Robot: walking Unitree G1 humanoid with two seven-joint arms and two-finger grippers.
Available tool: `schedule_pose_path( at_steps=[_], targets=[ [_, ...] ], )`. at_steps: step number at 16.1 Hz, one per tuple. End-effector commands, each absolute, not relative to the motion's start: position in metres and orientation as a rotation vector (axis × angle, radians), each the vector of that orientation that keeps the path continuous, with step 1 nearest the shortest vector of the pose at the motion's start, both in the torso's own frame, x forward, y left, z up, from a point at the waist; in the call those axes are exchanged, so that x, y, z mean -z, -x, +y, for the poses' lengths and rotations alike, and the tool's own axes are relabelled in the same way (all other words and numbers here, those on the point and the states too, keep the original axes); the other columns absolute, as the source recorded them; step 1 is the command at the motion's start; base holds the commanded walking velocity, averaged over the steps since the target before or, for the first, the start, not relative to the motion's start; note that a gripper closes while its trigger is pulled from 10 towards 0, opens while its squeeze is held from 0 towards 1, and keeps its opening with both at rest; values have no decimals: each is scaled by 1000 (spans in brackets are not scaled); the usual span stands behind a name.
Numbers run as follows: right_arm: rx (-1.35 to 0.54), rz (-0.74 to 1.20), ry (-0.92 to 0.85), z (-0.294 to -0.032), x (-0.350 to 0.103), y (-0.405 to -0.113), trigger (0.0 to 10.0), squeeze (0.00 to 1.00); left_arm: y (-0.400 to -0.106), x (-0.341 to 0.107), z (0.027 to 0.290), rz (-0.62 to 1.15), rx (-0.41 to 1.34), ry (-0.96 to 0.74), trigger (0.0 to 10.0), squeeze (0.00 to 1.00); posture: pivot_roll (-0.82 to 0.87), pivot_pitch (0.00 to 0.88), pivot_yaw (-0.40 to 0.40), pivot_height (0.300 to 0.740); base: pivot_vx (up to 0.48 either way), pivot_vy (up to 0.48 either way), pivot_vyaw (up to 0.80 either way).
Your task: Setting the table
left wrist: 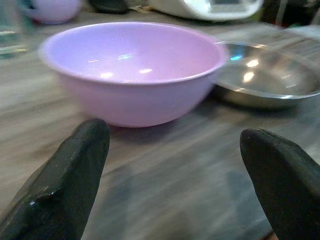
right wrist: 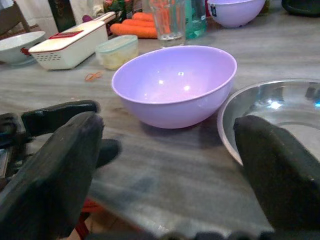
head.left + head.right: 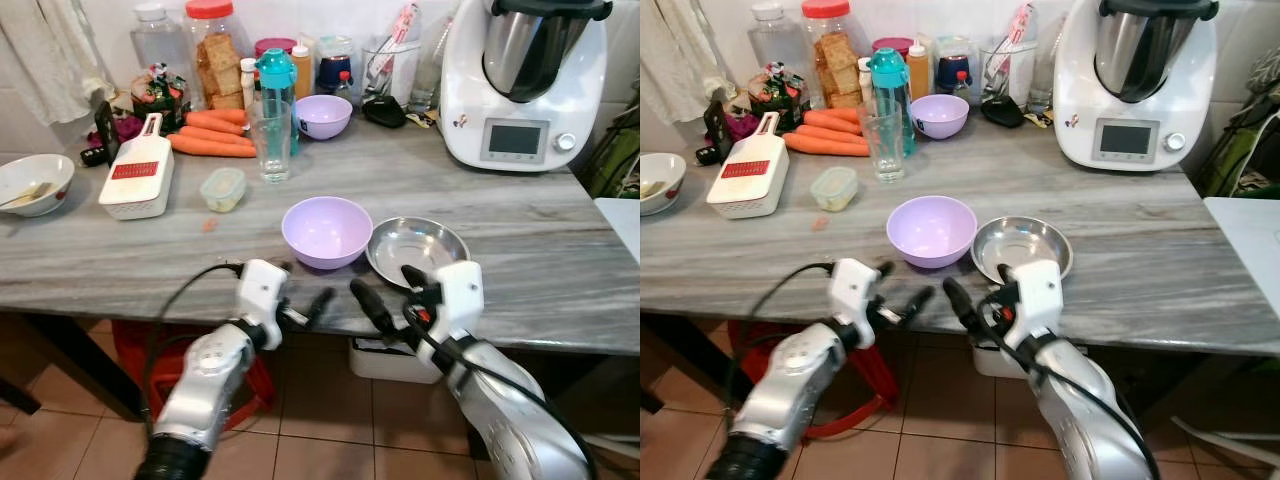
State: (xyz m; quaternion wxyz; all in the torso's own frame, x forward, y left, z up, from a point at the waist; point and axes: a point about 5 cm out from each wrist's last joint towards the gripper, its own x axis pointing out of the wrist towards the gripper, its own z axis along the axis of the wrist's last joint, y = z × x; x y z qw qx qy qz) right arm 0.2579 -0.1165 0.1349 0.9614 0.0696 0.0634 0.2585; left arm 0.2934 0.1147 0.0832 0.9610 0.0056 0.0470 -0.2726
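A lilac bowl (image 3: 327, 232) stands empty near the front edge of the marble table (image 3: 540, 270). A shallow steel dish (image 3: 417, 250) touches it on its right. My left gripper (image 3: 303, 290) hovers at the table's front edge just before the lilac bowl, open, its fingers (image 1: 75, 170) spread wide and empty. My right gripper (image 3: 392, 290) is beside it, in front of the steel dish, also open with nothing between its fingers (image 2: 55, 175). The two grippers point forward over the table, angled slightly inward. A second lilac bowl (image 3: 323, 115) and a drinking glass (image 3: 272, 140) stand farther back.
At the left are a white grater box (image 3: 138, 178), a small lidded container (image 3: 222, 188), carrots (image 3: 210, 133) and a white bowl (image 3: 33, 183). Jars and a teal bottle (image 3: 277, 90) line the back. A large white kitchen machine (image 3: 520, 85) stands back right. A red stool (image 3: 130, 350) is under the table.
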Motion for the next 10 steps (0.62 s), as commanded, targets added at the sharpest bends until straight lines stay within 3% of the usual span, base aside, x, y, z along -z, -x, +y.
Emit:
schedule_pose_path(
  at_steps=[1, 5, 10],
  targets=[
    [-548, 146, -149, -116, -133, -262, 10000, 0, -292, -84, 130, 85, 481, -32, 10000, 0, -53, 43, 33, 740, 0, 0, 0],
    [-627, 193, -153, -115, -127, -283, 10000, 0, -278, -85, 161, 71, 341, -58, 10000, 0, -22, 71, 18, 740, 0, 0, 0],
    [-701, 219, -153, -102, -122, -297, 10000, 0, -264, -83, 163, 89, 334, -52, 10000, 0, 2, 96, 7, 740, 0, 0, 0]
  ],
)
